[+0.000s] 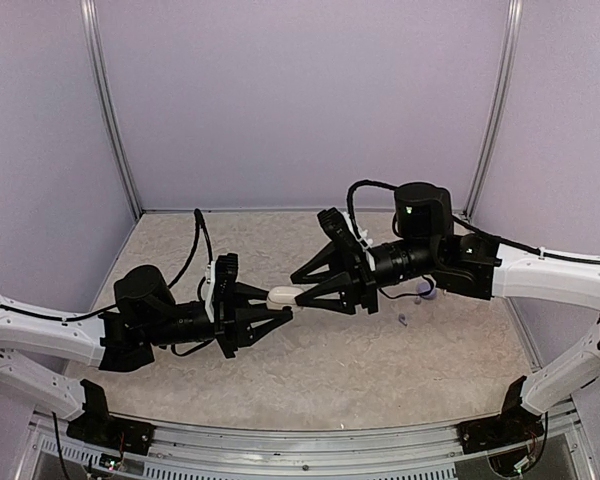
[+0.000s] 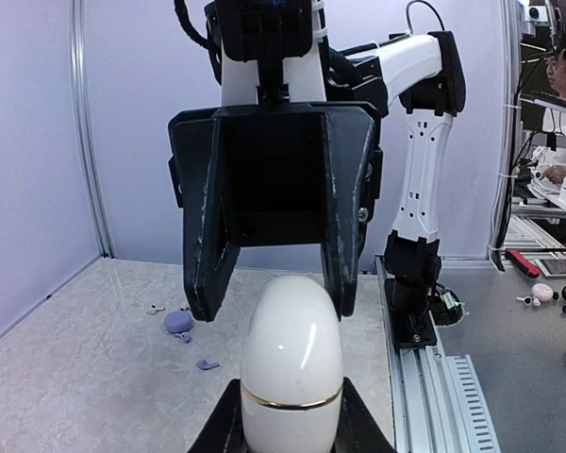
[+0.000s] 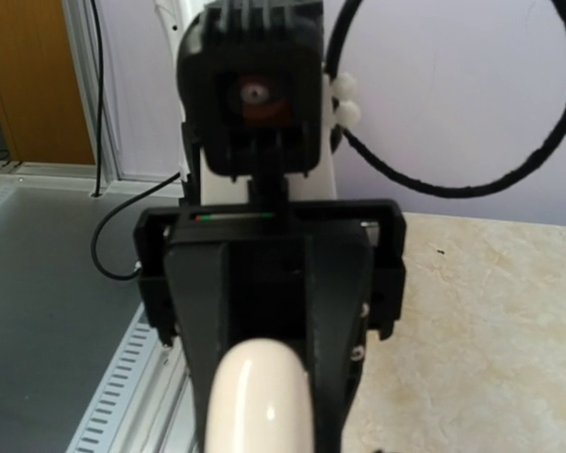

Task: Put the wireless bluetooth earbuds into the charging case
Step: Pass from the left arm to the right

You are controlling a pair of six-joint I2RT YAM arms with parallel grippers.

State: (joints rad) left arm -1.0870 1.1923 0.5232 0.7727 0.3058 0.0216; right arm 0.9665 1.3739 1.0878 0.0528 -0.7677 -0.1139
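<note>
Pale lilac walls enclose the speckled table [image 1: 330, 380] where my two arms meet in mid-air over a white case [image 1: 283, 296]. My left gripper [image 1: 278, 304] is clamped on the case's lower half, holding it clear of the table. My right gripper [image 2: 275, 310] faces it with jaws spread wider than the case, straddling the rounded top, one finger close against its side and the other apart from it. The gold seam shows the lid shut, so nothing is loaded yet. Two tiny pieces I take for the earbuds [image 2: 208, 363] lie loose on the table beyond, near a lilac pebble [image 2: 178, 323] and well apart from the case. By my reckoning the job has barely begun: the lid must open, then each earbud must be fetched and seated.
</note>
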